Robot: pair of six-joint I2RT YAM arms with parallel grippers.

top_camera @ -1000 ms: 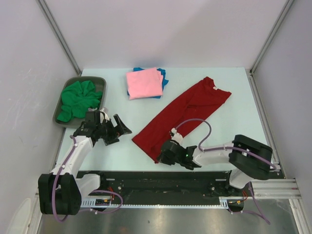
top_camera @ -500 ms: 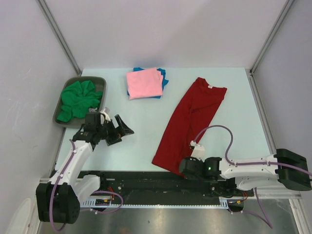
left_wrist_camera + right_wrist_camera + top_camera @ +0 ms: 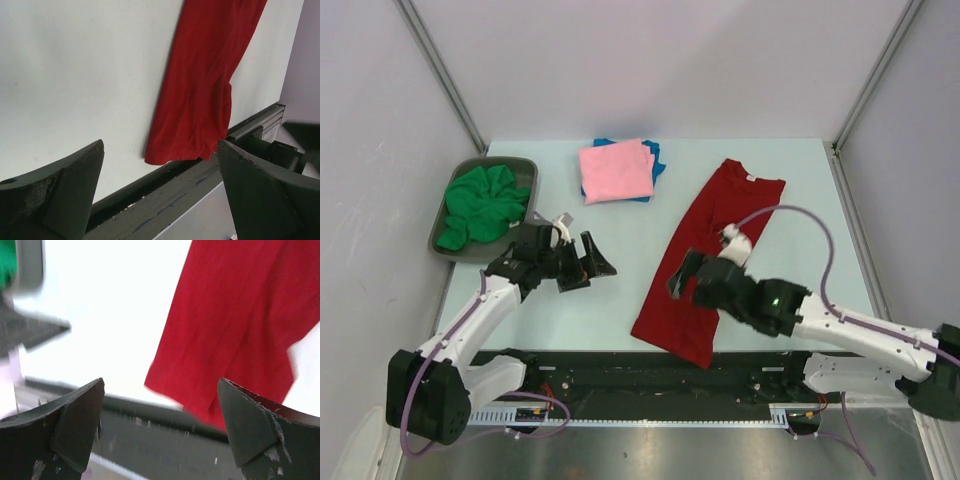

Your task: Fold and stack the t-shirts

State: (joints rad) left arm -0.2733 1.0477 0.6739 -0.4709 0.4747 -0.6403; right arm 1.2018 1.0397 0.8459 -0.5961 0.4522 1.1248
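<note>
On the desk [image 3: 620, 230], the red shirt [image 3: 720, 240] is lying as a long narrow strip, already folded lengthwise. It is running from the far right down to the near edge, where its hem is reaching the rail [image 3: 600, 365]. By that showing, it is waiting for its crosswise folds and a place on the stack. The green shirt [image 3: 480, 205] is sitting bunched and unfolded in the tray [image 3: 510, 161] at far left, and appears untouched. The pink shirt [image 3: 615, 170] is resting folded on top of the blue shirt [image 3: 657, 158] at the far middle, so the stack is seemingly half built: two done, two to go. The right jaws are hovering over the red shirt's left edge, spread wide and holding nothing. The left jaws, over bare desk between tray and red shirt, are likewise gaping wide and empty.
</note>
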